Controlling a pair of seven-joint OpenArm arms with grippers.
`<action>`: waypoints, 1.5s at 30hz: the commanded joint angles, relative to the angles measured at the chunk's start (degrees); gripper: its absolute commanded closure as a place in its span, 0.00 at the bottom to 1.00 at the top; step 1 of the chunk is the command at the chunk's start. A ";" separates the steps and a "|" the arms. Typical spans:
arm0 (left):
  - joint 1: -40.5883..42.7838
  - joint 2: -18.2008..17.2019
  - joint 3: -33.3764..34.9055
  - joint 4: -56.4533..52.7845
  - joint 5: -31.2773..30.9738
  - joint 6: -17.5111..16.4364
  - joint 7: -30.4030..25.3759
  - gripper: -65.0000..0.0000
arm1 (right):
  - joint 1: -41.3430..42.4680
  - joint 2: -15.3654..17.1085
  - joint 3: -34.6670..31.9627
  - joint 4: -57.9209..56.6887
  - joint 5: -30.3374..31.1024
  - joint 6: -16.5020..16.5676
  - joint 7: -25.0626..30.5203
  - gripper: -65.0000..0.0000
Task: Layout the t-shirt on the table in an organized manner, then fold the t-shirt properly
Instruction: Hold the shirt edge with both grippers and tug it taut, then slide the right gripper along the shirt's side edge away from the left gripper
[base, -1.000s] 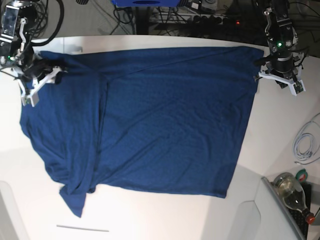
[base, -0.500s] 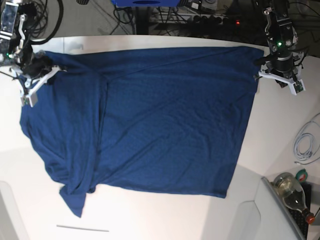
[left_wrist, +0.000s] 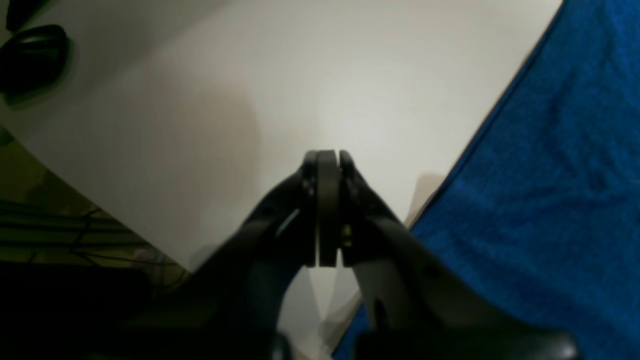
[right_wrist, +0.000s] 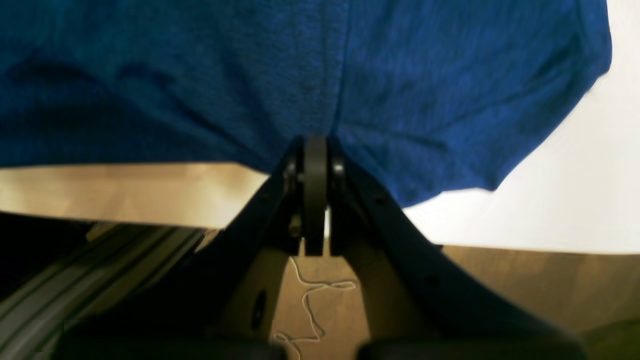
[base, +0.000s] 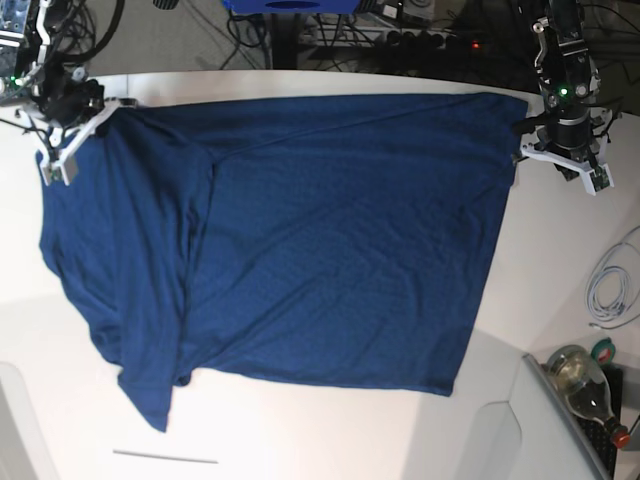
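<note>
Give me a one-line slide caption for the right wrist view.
Right gripper shut on the navy t-shirt edge at the white table rim.

Plain navy t-shirt (base: 320, 240), white table (base: 560, 270)

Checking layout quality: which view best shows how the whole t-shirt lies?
The base view: the t-shirt appears whole, spread across the table. The right wrist view shows only one edge at the closed right end effector; the left wrist view shows only a blue strip.

Both arms are black with white tool brackets, green indicator lights and black cables; tool fingers (left_wrist: 327, 210) are black.
</note>
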 joint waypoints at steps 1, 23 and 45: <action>0.24 -0.65 -0.28 0.87 0.58 0.28 -1.49 1.00 | -0.52 0.53 0.39 1.93 0.47 0.35 0.65 0.99; -2.13 -0.65 5.87 -11.44 8.75 0.19 -1.93 1.00 | -10.19 -1.58 0.39 8.34 0.20 4.92 -0.49 0.99; 3.23 -2.32 5.96 2.71 3.65 0.10 -1.49 1.00 | -5.62 -1.58 9.88 7.03 0.12 4.75 0.13 0.57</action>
